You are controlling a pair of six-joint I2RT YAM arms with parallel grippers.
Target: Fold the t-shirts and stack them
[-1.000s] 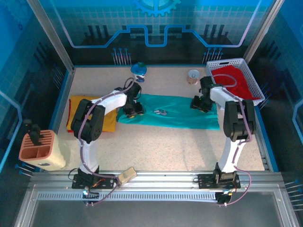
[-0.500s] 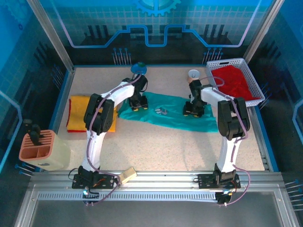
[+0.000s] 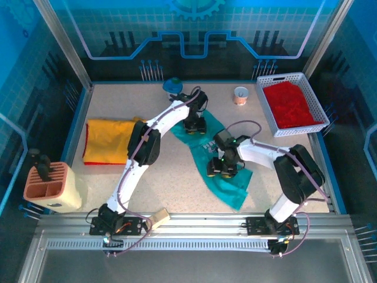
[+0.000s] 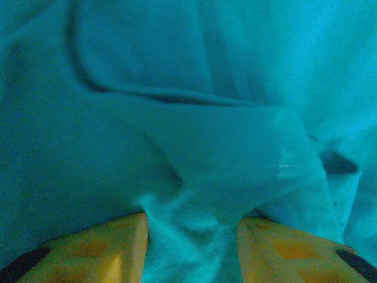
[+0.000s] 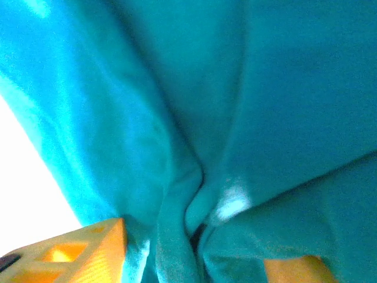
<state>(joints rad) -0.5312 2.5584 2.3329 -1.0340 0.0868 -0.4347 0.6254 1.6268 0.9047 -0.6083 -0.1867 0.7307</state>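
The teal t-shirt (image 3: 203, 147) lies as a long diagonal strip from the table's middle back toward the front right. My left gripper (image 3: 194, 125) is at its far end, and in the left wrist view the left gripper (image 4: 191, 227) is part open around a bunched fold of teal t-shirt (image 4: 224, 165). My right gripper (image 3: 221, 168) sits on the strip's nearer half. Its orange fingers (image 5: 88, 247) stand wide apart, with loose teal t-shirt (image 5: 177, 224) folds between them. The yellow t-shirt (image 3: 109, 141) lies folded at the left. The red t-shirt (image 3: 291, 106) fills the white basket (image 3: 265, 79).
A small cup (image 3: 240, 94) and a blue object (image 3: 172, 86) stand near the back edge. A beige holder (image 3: 50, 186) sits beyond the table's left front corner. Bare tabletop (image 3: 165, 183) shows in front of the teal strip.
The teal t-shirt has swung from lying across the table to a diagonal. My right gripper dragged its end toward the front and its jaws widened. My left gripper shifted right along the back.
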